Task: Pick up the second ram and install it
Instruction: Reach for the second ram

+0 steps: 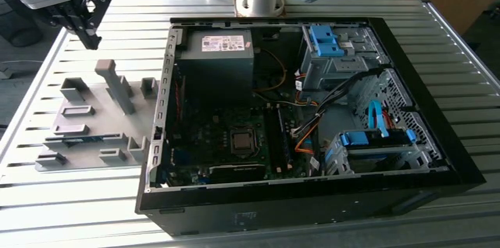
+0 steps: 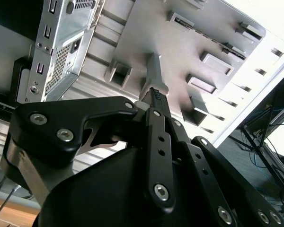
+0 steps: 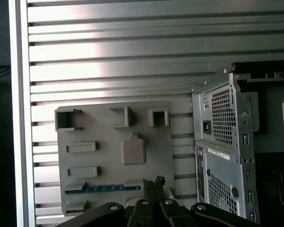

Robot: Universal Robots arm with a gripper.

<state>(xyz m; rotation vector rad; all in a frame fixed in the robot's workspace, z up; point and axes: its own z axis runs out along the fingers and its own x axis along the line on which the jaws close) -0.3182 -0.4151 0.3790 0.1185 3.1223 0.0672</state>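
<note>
**Gripper empty above holder plate; second ram not yet picked up**

1. End effector. The gripper (image 1: 92, 38) hung in the air with its jaws drawn together and nothing between them. In the second wrist view the fingertips (image 2: 155, 94) met at a narrow point, with no board or other part caught in them. The gripper pointed down and stood above the far edge of the grey holder plate (image 1: 86, 93), clear of every block on it.

2. Task item. The second ram (image 3: 103, 188) lay on edge in a low slot along one long side of the holder plate, the side away from the gripper in the exterior view (image 1: 84, 138). Short grey blocks on either side kept it upright. In my judgement this left its top edge free for a pinch from above. Nothing was touching it.

3. Holder plate. A tall upright post (image 1: 117, 87) and several open brackets rose from the plate, between the gripper and the ram's slot. The plate rested flat on the ribbed metal table (image 1: 117, 20).

4. Surroundings. The open computer case (image 1: 312, 204) lay just beside the holder plate, on the exterior view's right, with its side panel off. The black memory slots (image 1: 279, 137) on the board inside faced upward, so they could be reached from above. I could not tell whether any of them was filled.

5. Finding. The pick-up was not yet made, and the ram was well apart from the case.
</note>
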